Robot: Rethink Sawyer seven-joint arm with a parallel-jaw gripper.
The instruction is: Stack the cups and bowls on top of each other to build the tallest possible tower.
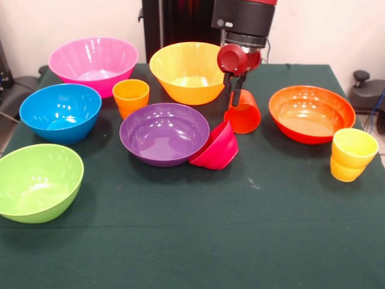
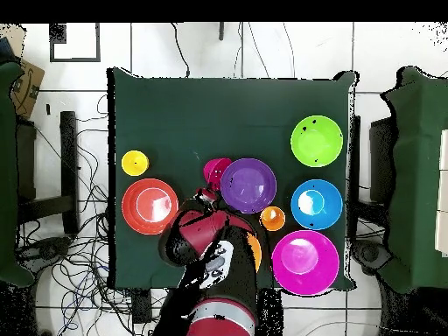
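One red-orange cup (image 1: 243, 114) lies tilted in the front view, its rim near the open end effector (image 1: 234, 91), between the yellow bowl (image 1: 187, 72) and the orange-red bowl (image 1: 311, 112), just above the small magenta bowl (image 1: 216, 146) leaning on the purple bowl (image 1: 163, 133). Overhead, the arm hides the cup near the worktop's (image 2: 175, 114) middle; level it before lowering onto any bowl.

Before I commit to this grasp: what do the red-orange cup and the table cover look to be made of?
The red-orange cup looks like thin, glossy moulded plastic: smooth wall, uniform colour, soft highlights like those on the purple bowl nearby. The table cover looks like matte dark green cloth, probably felt-like: no shine, faint creases. The open gripper does not hold the tilted cup.
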